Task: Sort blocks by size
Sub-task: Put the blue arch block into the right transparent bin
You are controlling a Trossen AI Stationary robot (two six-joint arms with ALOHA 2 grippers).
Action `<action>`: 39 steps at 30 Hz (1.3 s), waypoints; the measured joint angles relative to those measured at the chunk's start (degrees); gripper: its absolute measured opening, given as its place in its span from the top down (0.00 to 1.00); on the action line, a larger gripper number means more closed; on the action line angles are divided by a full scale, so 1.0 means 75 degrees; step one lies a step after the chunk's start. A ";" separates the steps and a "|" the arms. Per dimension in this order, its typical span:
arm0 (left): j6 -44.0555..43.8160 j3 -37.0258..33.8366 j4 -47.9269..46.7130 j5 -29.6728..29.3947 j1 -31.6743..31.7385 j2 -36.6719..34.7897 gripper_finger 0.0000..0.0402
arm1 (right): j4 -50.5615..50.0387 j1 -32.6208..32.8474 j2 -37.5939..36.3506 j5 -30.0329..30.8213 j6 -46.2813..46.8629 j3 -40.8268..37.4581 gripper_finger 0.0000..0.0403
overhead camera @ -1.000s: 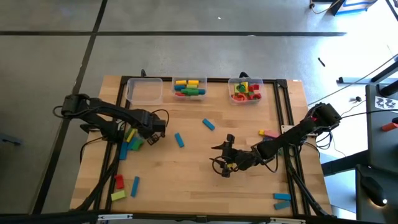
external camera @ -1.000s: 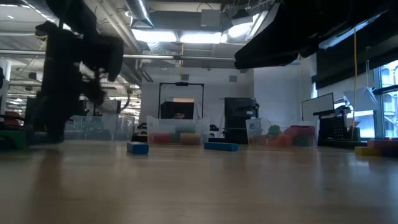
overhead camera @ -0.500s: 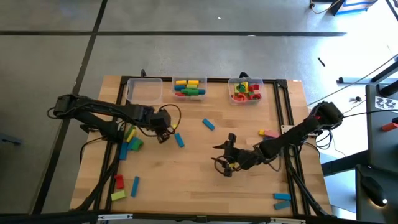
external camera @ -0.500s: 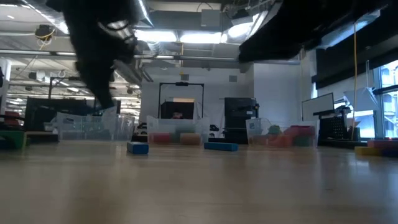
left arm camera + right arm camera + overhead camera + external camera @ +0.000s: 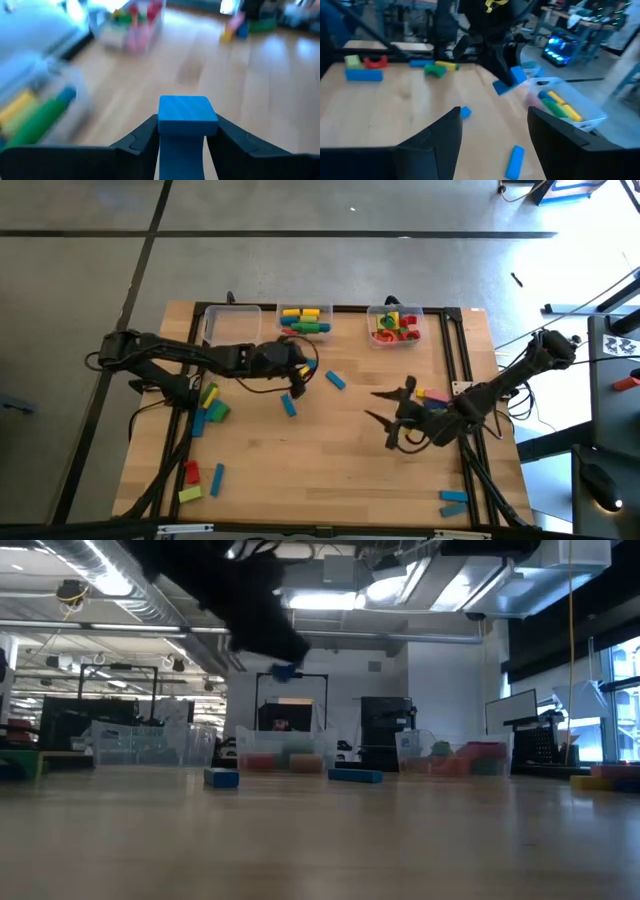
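My left gripper (image 5: pixel 300 373) is shut on a blue block (image 5: pixel 187 115) and hangs above the table just in front of the middle bin (image 5: pixel 305 320). The low view shows this block (image 5: pixel 287 672) well above the tabletop. My right gripper (image 5: pixel 383 407) hovers open right of the table's middle, with nothing between its fingers (image 5: pixel 440 142). Two more blue blocks (image 5: pixel 288 405) (image 5: pixel 335 380) lie flat on the wood between the two grippers. The middle bin holds long yellow, green, red and blue blocks; the right bin (image 5: pixel 393 327) holds short red, green and yellow ones. My left gripper pinches the blue block by two opposite long sides (image 5: pixel 165 131) between its two fingers. The block lies along the fingers, and its square end (image 5: pixel 187 114) sticks out past the tips. The fingers come from the table's left, slanting down. The block is clear of the table.
An empty clear bin (image 5: pixel 232 327) stands at the far left of the bin row. Loose blocks lie at the left edge (image 5: pixel 207 405), near the left corner (image 5: pixel 192 480), at the right (image 5: pixel 435 395) and near the right corner (image 5: pixel 452 502). A dark frame borders the tabletop.
My left gripper has risen from beside the left block pile and gone toward the table's right and the middle bin, tipping from pointing down to slanting down, with the blue block lifted clear. My right gripper has risen and gone toward the table's right edge, staying open.
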 joint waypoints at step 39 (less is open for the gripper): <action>0.1531 0.6821 0.3498 0.1372 0.2055 0.7378 0.65 | 0.1137 -0.0015 -0.0099 0.1390 -0.2410 0.0003 0.45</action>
